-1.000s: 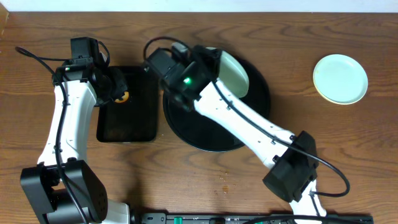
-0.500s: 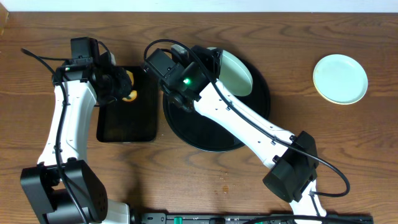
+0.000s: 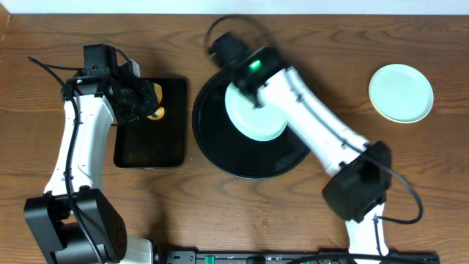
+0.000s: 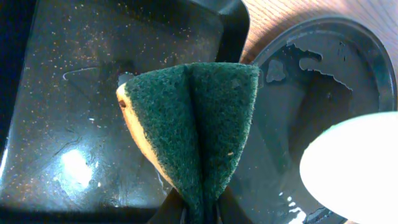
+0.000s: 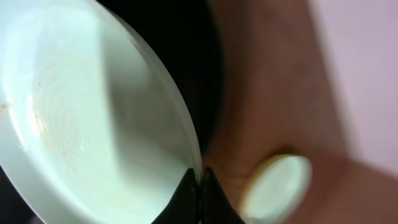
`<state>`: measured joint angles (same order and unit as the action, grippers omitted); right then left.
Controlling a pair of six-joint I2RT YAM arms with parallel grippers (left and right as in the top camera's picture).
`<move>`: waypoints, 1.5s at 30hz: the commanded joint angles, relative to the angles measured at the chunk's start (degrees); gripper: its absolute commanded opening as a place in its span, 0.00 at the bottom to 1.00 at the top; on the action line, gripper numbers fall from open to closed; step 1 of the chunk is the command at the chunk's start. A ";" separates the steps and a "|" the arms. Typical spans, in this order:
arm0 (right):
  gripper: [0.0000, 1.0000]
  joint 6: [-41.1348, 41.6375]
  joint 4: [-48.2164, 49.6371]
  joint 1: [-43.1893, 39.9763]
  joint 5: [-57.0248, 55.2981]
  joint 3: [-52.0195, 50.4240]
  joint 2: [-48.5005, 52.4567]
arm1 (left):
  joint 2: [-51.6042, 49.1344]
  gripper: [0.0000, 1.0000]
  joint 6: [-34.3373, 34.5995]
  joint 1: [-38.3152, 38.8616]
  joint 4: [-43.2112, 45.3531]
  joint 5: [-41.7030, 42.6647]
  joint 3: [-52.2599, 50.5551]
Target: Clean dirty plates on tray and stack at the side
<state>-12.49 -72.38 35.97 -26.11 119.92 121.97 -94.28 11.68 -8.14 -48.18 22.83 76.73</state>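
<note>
Two plates are in sight, both pale and round. The held plate (image 3: 253, 121) hangs over the middle of the round tray (image 3: 212, 147), its hollow face turned up toward the ceiling; from above it reads as a nearly full circle, so it sits close to level, though the exact tilt is hard to judge. The right gripper (image 5: 199, 183) has its fingers pinched narrow on that plate's rim, the arm crossing in from 4 o'clock. A faint brownish mark shows inside the dish in the wrist view.

The loose plate (image 3: 401, 93) lies face up on the worktop (image 3: 242, 213), well apart from the round tray, out at its 2 o'clock.

There are two trays: the round one at the centre, and a small tray (image 3: 150, 143), rectangular and black, just beside it at 9 o'clock.

The left gripper (image 4: 193, 211) is clamped on one sponge (image 4: 199, 124), folded green side out with a yellow edge, its long axis running away from the fingers, above the small tray's 12 o'clock end
</note>
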 commanded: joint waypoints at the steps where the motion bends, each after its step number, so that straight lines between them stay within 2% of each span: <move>1: 0.02 5.14 0.42 -6.27 20.94 -1.25 -1.09 | -0.07 0.08 -1.84 0.26 -0.07 0.96 -0.42; 4: 0.05 4.11 3.04 -12.20 28.70 -4.66 -0.57 | -0.07 0.08 -2.03 1.20 0.61 0.96 -0.42; 9: 0.08 -1.05 10.54 -15.43 34.14 -12.02 -0.57 | -0.07 0.08 -4.20 3.63 2.19 0.94 -0.42; 10: 0.12 -1.07 12.28 -15.56 34.10 -13.44 -0.57 | -0.07 0.08 -4.20 4.22 2.56 0.96 -0.42; 14: 0.39 -0.66 16.59 -15.65 34.07 -17.49 -0.57 | -0.07 0.08 -4.20 7.26 4.44 0.92 -0.42; 16: 0.45 3.21 15.98 -15.65 33.92 -18.32 -0.57 | -0.07 0.08 -4.17 9.22 5.46 0.92 -0.42; 18: 0.45 11.61 13.44 -15.76 32.15 -18.62 -0.57 | -0.07 0.08 -4.20 11.78 6.36 0.92 -0.42; 24: 0.44 19.98 9.64 -15.76 31.95 -21.16 -0.57 | -0.07 0.08 -4.20 17.53 8.98 0.50 -0.42; 32: 0.43 21.44 11.61 -17.07 31.95 -24.13 -0.57 | -0.70 0.08 -4.17 23.15 14.43 0.50 -0.46; 39: 0.43 23.23 12.44 -20.11 32.11 -25.40 -0.57 | -5.90 0.08 -4.83 27.23 17.11 0.50 -0.46; 45: 0.38 23.74 17.81 -22.08 34.47 -29.75 -0.57 | -10.36 0.08 -6.03 28.94 19.56 0.52 -0.44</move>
<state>10.02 -56.18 14.90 6.20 92.27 121.93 -103.57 7.35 20.32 -29.45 23.05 76.44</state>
